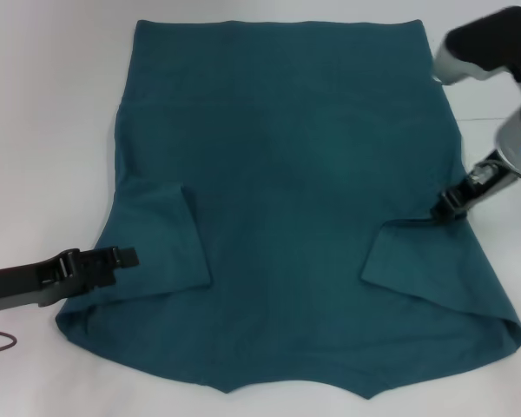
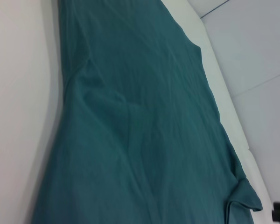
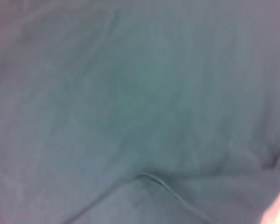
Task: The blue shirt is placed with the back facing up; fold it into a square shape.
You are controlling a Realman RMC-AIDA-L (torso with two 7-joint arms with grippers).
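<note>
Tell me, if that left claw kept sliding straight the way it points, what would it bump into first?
Most likely the folded-in sleeve of the blue shirt. The left gripper points across the shirt's near-left edge, low over the cloth, though its height above the fabric is hard to judge.

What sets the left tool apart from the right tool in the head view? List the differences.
1. The left tool lies low and nearly level, reaching in from the side; the right tool slants down from a raised arm.
2. The left tool sits over the left folded-in sleeve near its outer edge; the right tool's tip is above the blue shirt at the right sleeve fold.
Both are dark and at the shirt's side edges.
</note>
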